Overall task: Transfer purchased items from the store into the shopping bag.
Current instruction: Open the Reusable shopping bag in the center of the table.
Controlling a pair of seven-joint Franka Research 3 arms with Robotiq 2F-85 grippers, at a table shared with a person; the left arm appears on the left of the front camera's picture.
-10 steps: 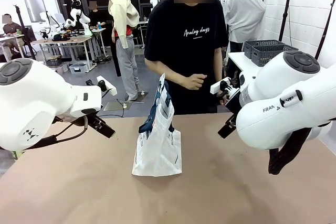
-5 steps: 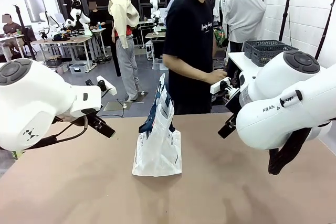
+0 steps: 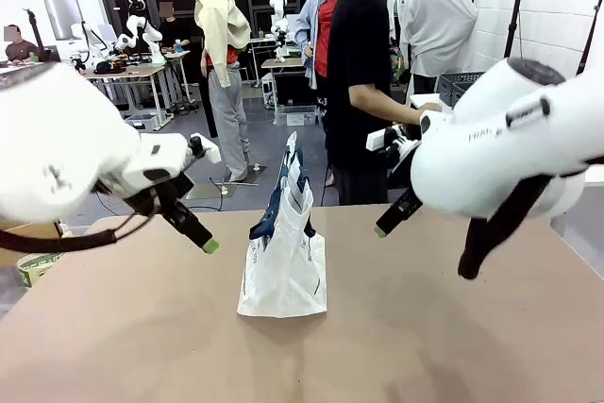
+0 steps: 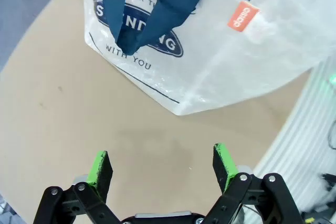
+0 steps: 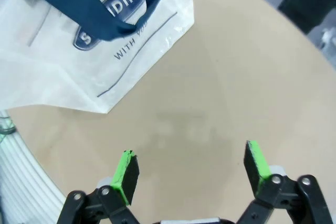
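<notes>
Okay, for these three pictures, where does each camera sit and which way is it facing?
Front: fixed on the robot's side, facing across the table at the person; left arm and right arm flank the shopping bag.
Left wrist: on that arm, looking down past the open left gripper at table and the bag's print.
Right wrist: on that arm, looking down past the open right gripper at table and a bag corner.
Shared: both wrist views catch the bag's navy handle.

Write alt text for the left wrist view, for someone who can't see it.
A translucent plastic shopping bag with a navy strap handle, navy lettering and a small red tag sits on a tan table. Below it in the picture, the left gripper has its green-padded jaws open and empty.
</notes>
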